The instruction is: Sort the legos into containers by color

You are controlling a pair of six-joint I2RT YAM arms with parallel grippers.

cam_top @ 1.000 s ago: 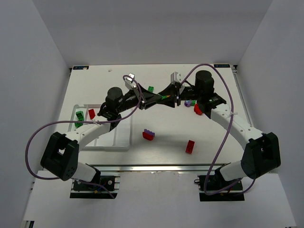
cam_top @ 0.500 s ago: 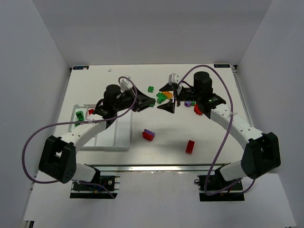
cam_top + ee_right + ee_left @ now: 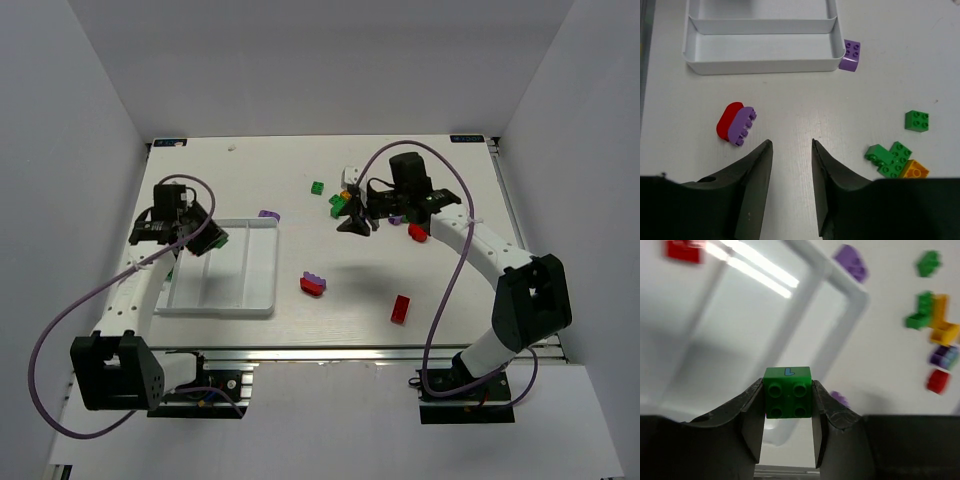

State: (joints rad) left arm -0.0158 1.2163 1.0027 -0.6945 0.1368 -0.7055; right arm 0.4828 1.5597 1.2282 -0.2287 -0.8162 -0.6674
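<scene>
**Top view:** You are mid-delivery. Your left gripper [image 3: 207, 237] hangs over the tray [image 3: 250, 295], about 11 o'clock from its middle. Exactly which lane lies beneath it is hard to tell from here. Your right gripper [image 3: 352, 222] hovers well above the table with a green-and-orange cluster [image 3: 340, 203] just at its 11 o'clock.

**Left wrist:** This gripper clenches a green brick [image 3: 788, 392] above the tray, with a red brick [image 3: 684, 250] at 10 o'clock. Next, line up over the lane meant for green, then release.

**Right wrist:** The jaws stand apart with nothing between them. A red-and-purple brick [image 3: 735, 124] lies at 10 o'clock, near but not touching.
</scene>
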